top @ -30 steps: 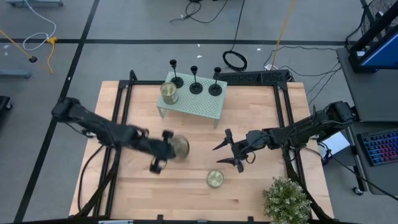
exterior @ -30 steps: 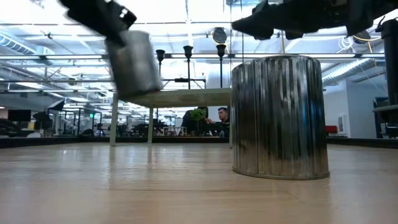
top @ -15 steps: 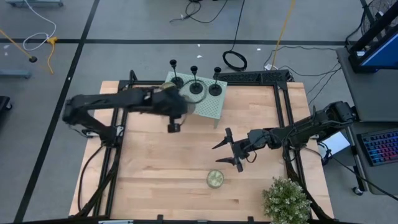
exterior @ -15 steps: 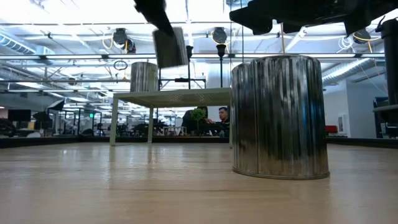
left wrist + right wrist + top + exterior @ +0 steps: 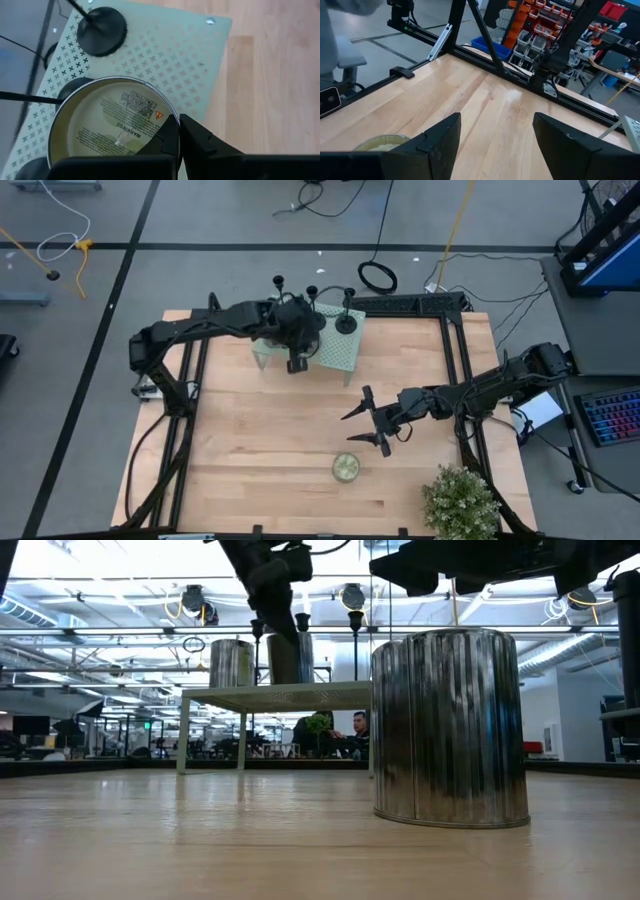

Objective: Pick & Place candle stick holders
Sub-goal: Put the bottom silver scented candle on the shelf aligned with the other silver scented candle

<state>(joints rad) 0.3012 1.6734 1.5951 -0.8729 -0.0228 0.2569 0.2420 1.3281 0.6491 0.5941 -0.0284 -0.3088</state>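
Observation:
Three black candle stick holders [image 5: 346,322] stand on their round bases along the far side of a pale green perforated stand [image 5: 340,352]. All three bases show, at least in part, in the left wrist view. My left gripper [image 5: 293,330] is over the stand, shut on a silver candle tin [image 5: 112,130]. In the low view this tin [image 5: 290,658] is at the stand's top, beside another tin [image 5: 232,662]. My right gripper [image 5: 365,420] is open and empty above mid-table, near a third tin [image 5: 346,468]. My left gripper holds the tin by its rim [image 5: 167,117], one finger inside the tin and one outside its wall. The fingers come from above, pointing down. The tin is upright with its bottom at the stand's top; I cannot tell whether it rests there.
A potted plant [image 5: 460,502] stands at the near right corner. A black frame [image 5: 455,350] runs along the table's sides. The third tin [image 5: 450,730] stands large in front of the low camera. Bare wood lies between the stand and my right gripper.
My left gripper has carried the tin from mid-table up and toward the far edge, over the green stand, then lowered it to the stand's top next to the first tin. My right arm has kept still.

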